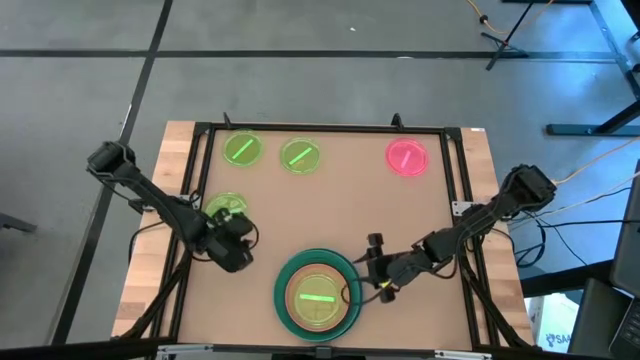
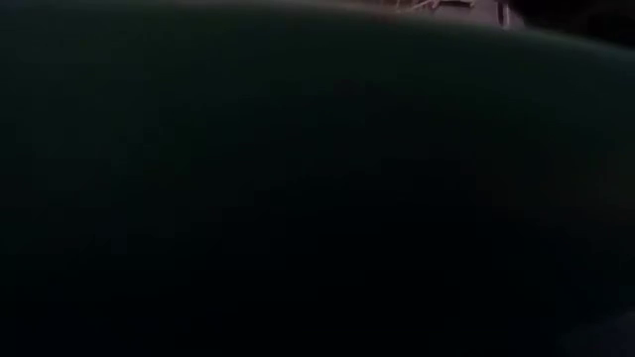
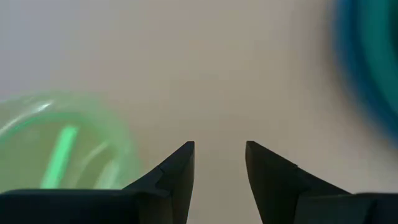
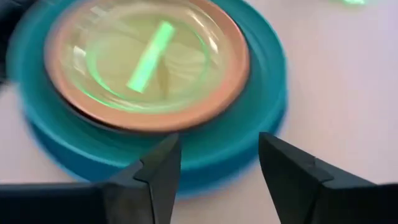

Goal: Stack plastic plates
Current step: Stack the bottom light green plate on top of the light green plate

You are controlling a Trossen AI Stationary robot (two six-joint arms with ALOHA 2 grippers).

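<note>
Right pincer (image 4: 214, 165), jaws apart, is hovering beside the round plastic plate stack (image 1: 318, 293) w/ teal base. Left pincer (image 3: 217, 168), also apart, is nearing a translucent neon-green plate (image 1: 226, 207); it may skid away.

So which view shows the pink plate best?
The high view: the small pink plate lies whole and alone near the table's far right corner. Neither wrist view shows it, and the low view is blocked by something dark up close. The right gripper is beside the stack, not near the pink plate.
</note>
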